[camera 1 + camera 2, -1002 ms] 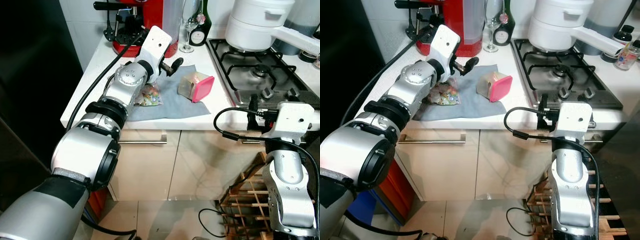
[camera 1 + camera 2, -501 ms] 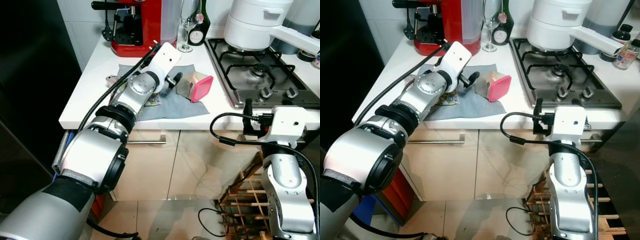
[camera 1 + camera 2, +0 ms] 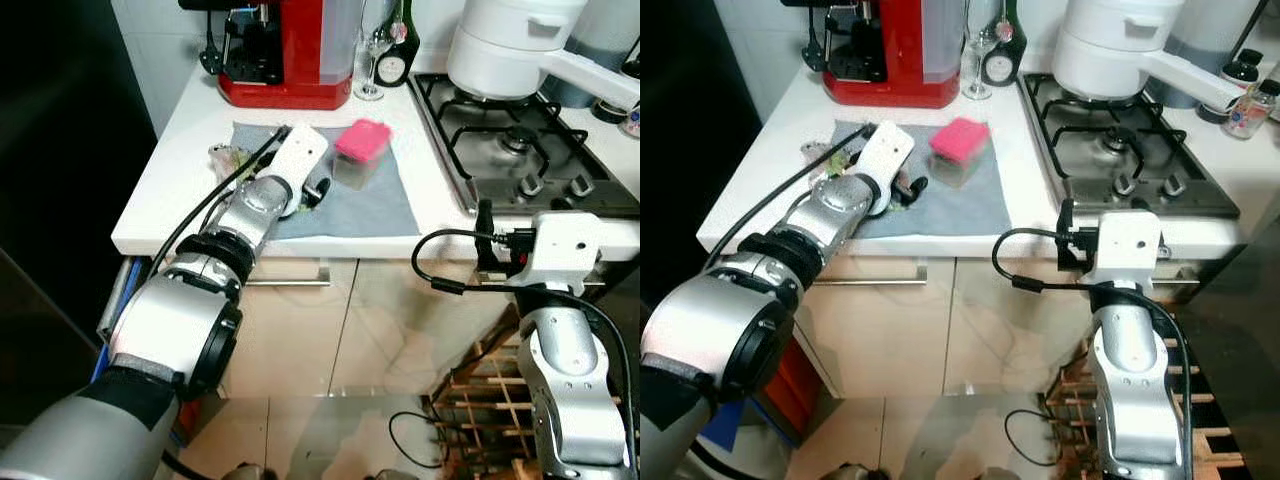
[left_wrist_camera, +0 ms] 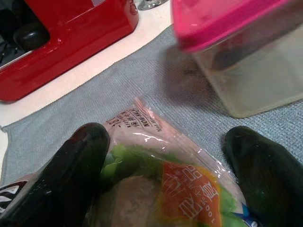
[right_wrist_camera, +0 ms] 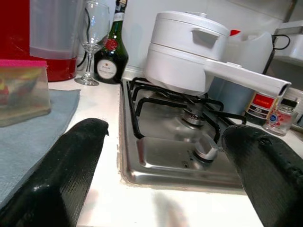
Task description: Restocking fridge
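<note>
A: Item one, left of frame: salad bag (image 4: pixel 165 189) on grey cloth (image 3: pixel 385 205), left gripper (image 4: pixel 170 175) spread wide astride it.

B: Lower squarely, pinch bag only (box (image 3: pixel 358 150) just beside). Right gripper (image 5: pixel 165 161), lower right, parted, empty.

White countertop (image 3: pixel 180 140), cream cabinet fronts (image 3: pixel 300 340), white tiled wall (image 3: pixel 150 40), pale floor (image 3: pixel 970 430)

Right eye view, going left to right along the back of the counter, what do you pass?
Red coffee machine → wine glass → dark bottle → white pot on the gas hob → small jar.
</note>
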{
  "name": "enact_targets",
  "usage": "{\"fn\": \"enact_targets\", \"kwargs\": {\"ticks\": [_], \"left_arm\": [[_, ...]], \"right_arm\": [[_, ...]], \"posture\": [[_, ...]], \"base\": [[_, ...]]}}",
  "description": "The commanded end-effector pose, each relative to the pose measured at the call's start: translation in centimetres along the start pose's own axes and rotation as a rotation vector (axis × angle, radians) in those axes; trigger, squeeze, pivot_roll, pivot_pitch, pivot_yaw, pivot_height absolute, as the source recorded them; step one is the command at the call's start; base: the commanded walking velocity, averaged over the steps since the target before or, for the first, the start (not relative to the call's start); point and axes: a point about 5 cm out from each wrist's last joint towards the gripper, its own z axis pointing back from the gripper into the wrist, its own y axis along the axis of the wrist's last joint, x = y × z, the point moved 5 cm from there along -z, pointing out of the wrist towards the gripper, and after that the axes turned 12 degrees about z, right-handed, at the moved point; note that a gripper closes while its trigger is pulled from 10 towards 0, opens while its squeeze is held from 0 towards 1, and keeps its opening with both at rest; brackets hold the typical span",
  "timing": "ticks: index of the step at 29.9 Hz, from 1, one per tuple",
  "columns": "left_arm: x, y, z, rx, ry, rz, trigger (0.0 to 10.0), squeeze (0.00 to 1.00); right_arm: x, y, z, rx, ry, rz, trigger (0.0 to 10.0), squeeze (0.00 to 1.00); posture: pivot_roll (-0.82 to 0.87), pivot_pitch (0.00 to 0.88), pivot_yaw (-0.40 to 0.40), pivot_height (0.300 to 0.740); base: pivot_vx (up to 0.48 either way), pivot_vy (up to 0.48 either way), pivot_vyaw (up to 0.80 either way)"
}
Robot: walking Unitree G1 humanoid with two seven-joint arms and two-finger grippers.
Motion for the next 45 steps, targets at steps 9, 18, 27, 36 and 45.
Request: {"fn": "enact_targets", "kwargs": {"ticks": [9,18,27,36,45], "left_arm": [[-3.1,8.1,1.7,0.352,0.006,0.026,10.0,0.00],[-5.7,7.0,4.6,0.487,0.048,0.076,10.0,0.00],[-0.8,-0.3,10.3,0.471,0.027,0.319,10.0,0.00],[1.7,1.0,11.3,0.486,-0.072,0.338,10.0,0.00],[0.4,2.8,10.0,0.486,0.025,0.212,10.0,0.00]], "right_arm": [[-0.1,0.1,-0.6,0.007,-0.007,-0.014,10.0,0.00],[-1.6,0.6,-2.4,0.050,0.031,-0.058,10.0,0.00],[-1.2,1.6,-3.2,0.098,-0.031,-0.118,10.0,0.00],[-3.4,0.9,-3.4,0.083,0.027,-0.115,10.0,0.00],[-3.6,1.3,-4.6,0.108,0.041,-0.119,10.0,0.00]], "posture": [[-0.19,0.000,-0.014,0.740],[-0.08,0.000,-0.022,0.740],[0.00,0.000,-0.030,0.740],[0.01,0.000,-0.034,0.740],[0.01,0.000,-0.026,0.740]], "base": [[0.000,0.000,0.00],[0.000,0.000,0.00],[0.000,0.000,0.00],[0.000,0.090,-0.10],[0.000,0.373,-0.79]]}}
